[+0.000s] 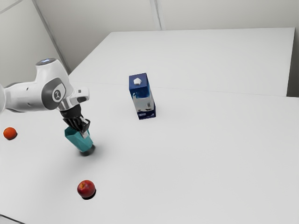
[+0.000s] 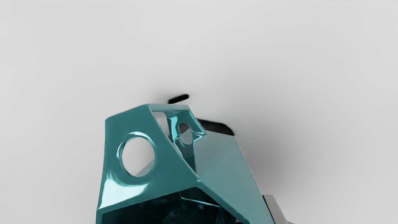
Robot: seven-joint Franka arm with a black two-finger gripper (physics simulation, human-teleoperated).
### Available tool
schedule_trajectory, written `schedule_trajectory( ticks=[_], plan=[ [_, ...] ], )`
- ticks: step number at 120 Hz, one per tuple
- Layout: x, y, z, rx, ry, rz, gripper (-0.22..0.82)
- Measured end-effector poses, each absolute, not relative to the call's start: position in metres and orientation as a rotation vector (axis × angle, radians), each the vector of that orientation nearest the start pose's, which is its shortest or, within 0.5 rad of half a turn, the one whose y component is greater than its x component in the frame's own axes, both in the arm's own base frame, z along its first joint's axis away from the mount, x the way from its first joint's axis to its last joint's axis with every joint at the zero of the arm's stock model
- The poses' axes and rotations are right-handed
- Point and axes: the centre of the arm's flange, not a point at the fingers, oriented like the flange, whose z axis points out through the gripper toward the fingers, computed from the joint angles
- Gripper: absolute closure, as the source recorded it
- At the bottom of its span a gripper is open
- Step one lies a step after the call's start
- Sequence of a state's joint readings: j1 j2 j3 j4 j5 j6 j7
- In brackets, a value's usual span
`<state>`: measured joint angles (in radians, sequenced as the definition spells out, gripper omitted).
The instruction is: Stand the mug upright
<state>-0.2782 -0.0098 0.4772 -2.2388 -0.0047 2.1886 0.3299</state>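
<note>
My pincer (image 1: 84,132) is closed on the teal mug (image 1: 78,138) up near its rim, with one fingertip (image 2: 273,207) against the outer wall and a dark bit of the other just inside the mouth (a thin bite, but a bite). The mug is neither upright nor flat: its long axis slants, the mouth raised and facing up toward the exterior view's left, the base lower and toward the exterior view's right. The base hangs close over the worktop (image 1: 187,158) or touches it; I can't tell which. In my wrist view the dark mouth opens beside my fingers and the body runs away from them, a round hole showing in one teal face. In the exterior view a red apple (image 1: 86,188) sits nearer the camera than the mug, an orange (image 1: 10,133) lies to the view's left, and a blue-and-white carton (image 1: 142,97) stands beyond, to the view's right.
</note>
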Motion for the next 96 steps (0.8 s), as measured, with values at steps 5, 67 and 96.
schedule_trajectory(
  ticks=[5, 67, 96],
  plan=[
    [0.508, 0.102, 0.367, -3.149, 0.191, 0.069, 0.79],
    [0.531, 0.063, 0.347, -3.071, 0.223, 0.137, 0.79],
    [0.532, 0.066, 0.345, -3.060, 0.197, 0.142, 0.79]
  ],
)
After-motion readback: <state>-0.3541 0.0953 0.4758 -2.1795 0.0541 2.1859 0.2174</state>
